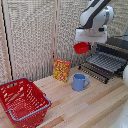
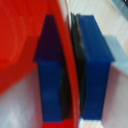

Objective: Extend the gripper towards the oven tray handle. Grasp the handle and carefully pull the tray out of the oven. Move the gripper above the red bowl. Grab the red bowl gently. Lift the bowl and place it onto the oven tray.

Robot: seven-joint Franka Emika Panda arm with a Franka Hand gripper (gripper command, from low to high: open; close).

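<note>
My gripper [image 1: 84, 45] hangs from the white arm and is shut on the rim of the red bowl [image 1: 81, 48], held in the air above the left end of the oven's front. In the wrist view the blue fingers [image 2: 92, 70] pinch the thin red bowl wall [image 2: 30, 55] between them. The oven [image 1: 117, 47] stands at the exterior view's right with its ribbed door open. The dark wire tray [image 1: 106, 62] lies pulled out over the door. Its handle bar [image 1: 95, 73] runs along the front edge.
A blue mug [image 1: 79, 82] stands on the wooden table [image 1: 95, 107] just in front of the tray. A yellow-red box [image 1: 62, 70] stands behind it. A big red plastic basket [image 1: 22, 101] sits at the exterior view's left. A slatted screen forms the backdrop.
</note>
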